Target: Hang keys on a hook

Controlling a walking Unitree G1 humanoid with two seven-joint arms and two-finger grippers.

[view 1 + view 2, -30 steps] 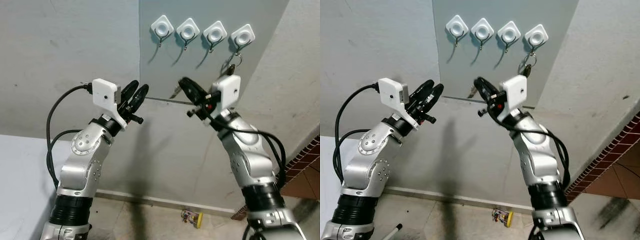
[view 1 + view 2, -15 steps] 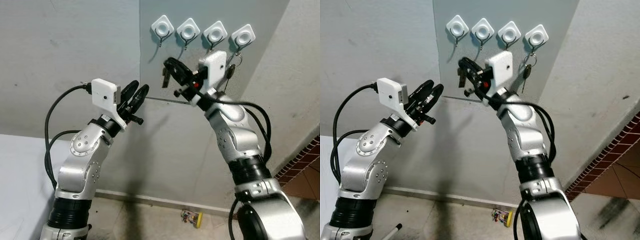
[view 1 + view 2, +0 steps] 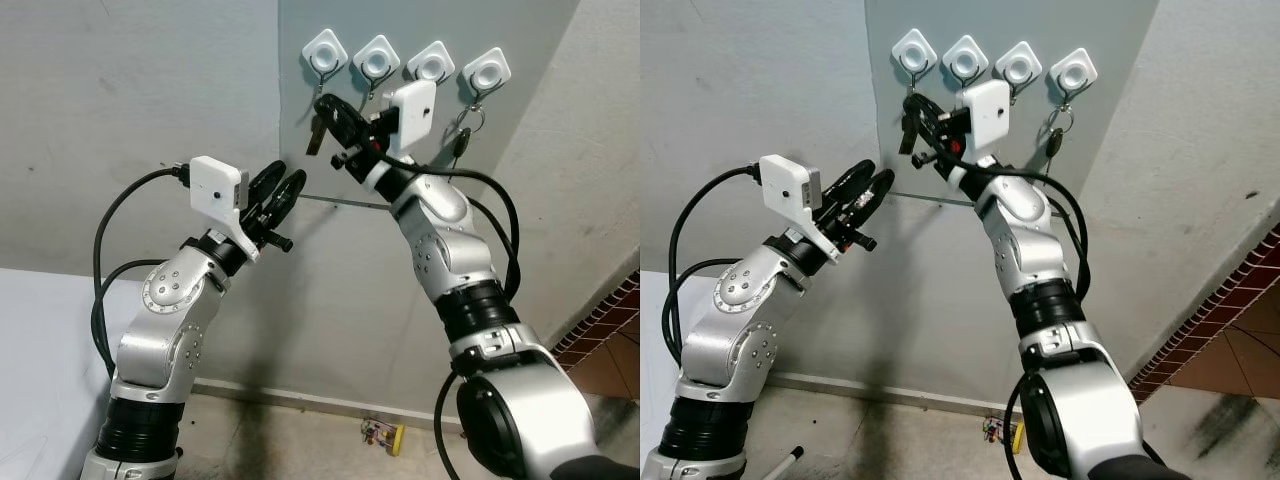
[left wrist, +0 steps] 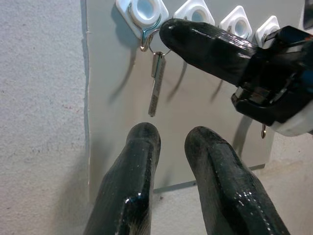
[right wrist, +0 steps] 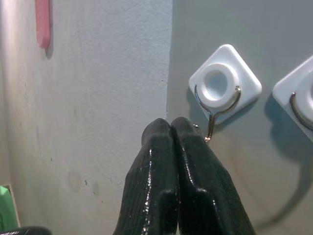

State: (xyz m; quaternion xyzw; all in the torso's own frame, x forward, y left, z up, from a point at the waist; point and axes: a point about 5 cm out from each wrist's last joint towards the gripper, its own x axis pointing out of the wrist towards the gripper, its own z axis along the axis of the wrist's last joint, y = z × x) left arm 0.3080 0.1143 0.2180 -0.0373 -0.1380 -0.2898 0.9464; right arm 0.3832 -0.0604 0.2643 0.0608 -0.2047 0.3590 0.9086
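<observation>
Key [image 4: 155, 84]: hanging by its ring beside the first hook [image 4: 145, 30].
Right gripper [image 3: 325, 106]: fingers pressing together, pinching the key's ring.
Left gripper [image 3: 283, 186]: waiting below, fingers slightly apart.
Last hook [image 3: 478, 92]: holding other keys [image 3: 462, 138].

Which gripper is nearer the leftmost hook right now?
Right. The right gripper sits just under the leftmost hook, pinching the key by its ring. The left gripper hovers lower, well off the hook.

No text, label, brand or number can be read anywhere in these views. The white hook mounts [image 3: 378, 57] on the grey panel [image 3: 520, 60] are blank (plain faces, no markings). The white camera housings [image 3: 217, 185] on the wrists carry no legible print either.
</observation>
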